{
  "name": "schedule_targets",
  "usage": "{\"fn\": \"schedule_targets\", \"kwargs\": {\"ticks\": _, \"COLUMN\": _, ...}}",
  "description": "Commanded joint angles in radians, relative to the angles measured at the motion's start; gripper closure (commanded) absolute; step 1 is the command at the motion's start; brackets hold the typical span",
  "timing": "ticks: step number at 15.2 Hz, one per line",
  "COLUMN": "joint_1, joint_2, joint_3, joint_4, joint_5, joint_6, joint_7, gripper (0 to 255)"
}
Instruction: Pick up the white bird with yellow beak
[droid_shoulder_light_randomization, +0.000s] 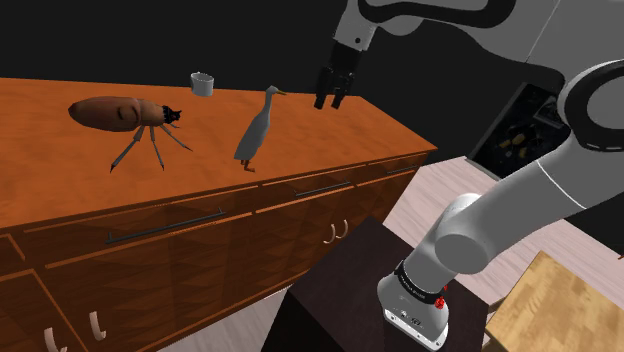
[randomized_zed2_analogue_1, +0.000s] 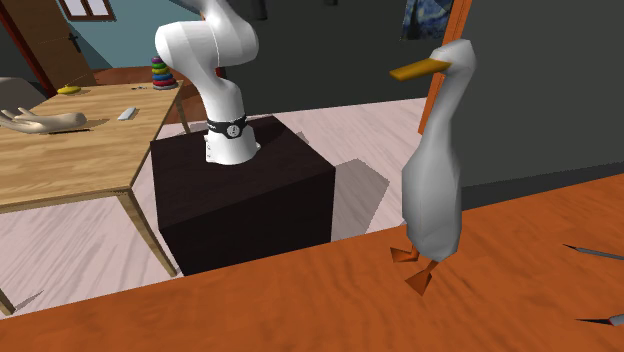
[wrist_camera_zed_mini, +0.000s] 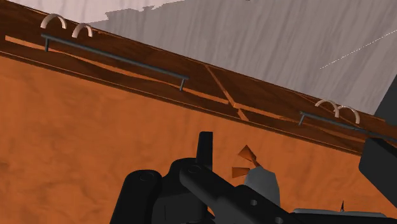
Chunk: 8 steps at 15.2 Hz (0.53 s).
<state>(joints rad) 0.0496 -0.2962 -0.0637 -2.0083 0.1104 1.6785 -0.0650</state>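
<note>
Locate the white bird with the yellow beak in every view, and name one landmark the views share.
Shoulder view: the bird stands mid-picture, right of the brown insect.
Second exterior view: the bird stands close up, right of centre.
Wrist view: the bird shows orange feet and a grey body, near the drawer-side edge.
Shared landmark: the orange counter top under it.

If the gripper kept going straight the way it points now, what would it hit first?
Most likely the bare orange countertop, not the bird. The gripper points down above the counter, to the shoulder view's right of the bird. The wrist view faces mostly countertop too, though depth is uncertain.
</note>
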Motion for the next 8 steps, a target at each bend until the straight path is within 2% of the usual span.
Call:
{"fn": "schedule_targets", "kwargs": {"ticks": 1, "joint_1": 0.004, "joint_2": 0.077, "joint_3": -0.004, "joint_4": 0.074, "joint_5": 0.005, "joint_6": 0.010, "joint_7": -0.020, "gripper": 0}}
{"fn": "schedule_targets", "kwargs": {"ticks": 8, "joint_1": 0.013, "joint_2": 0.347, "joint_3": -0.004, "joint_4": 0.379, "joint_5": 0.027, "joint_6": -0.001, "joint_7": -0.075, "gripper": 0}}
